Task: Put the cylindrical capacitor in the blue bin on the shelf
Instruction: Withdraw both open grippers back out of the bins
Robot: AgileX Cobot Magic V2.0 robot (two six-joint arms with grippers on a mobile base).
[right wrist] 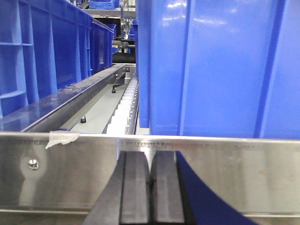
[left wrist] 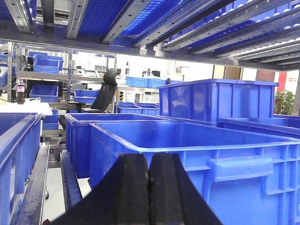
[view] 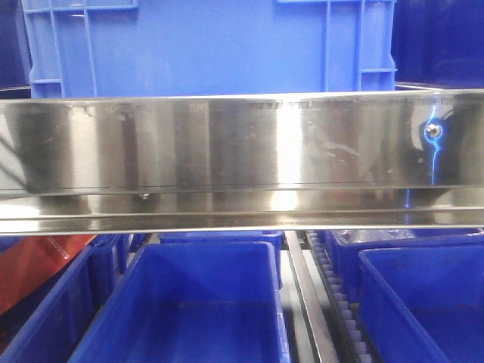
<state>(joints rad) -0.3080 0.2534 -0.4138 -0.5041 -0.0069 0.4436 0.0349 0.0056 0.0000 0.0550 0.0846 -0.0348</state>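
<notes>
The cylindrical capacitor shows in no view. The shelf's shiny steel front rail (view: 242, 144) runs across the front view. A large blue bin (view: 204, 45) stands above the rail, and an open blue bin (view: 212, 249) stands below it. Neither gripper shows in the front view. My left gripper (left wrist: 149, 157) is shut, nothing visible between its black fingers, just in front of a large blue bin (left wrist: 187, 149) on the level above the rail. My right gripper (right wrist: 150, 154) is shut with nothing visible in it, facing the steel rail (right wrist: 70, 164), with a blue bin (right wrist: 211, 70) behind the rail.
Grey roller tracks run between the bins (view: 340, 302) (right wrist: 123, 108). More blue bins stand on both sides (view: 423, 302) (right wrist: 47, 56). An orange-red object (view: 38, 265) lies at the lower left. Tape (right wrist: 61, 137) and a screw (right wrist: 31, 163) sit on the rail. An office chair (left wrist: 105, 93) stands far behind.
</notes>
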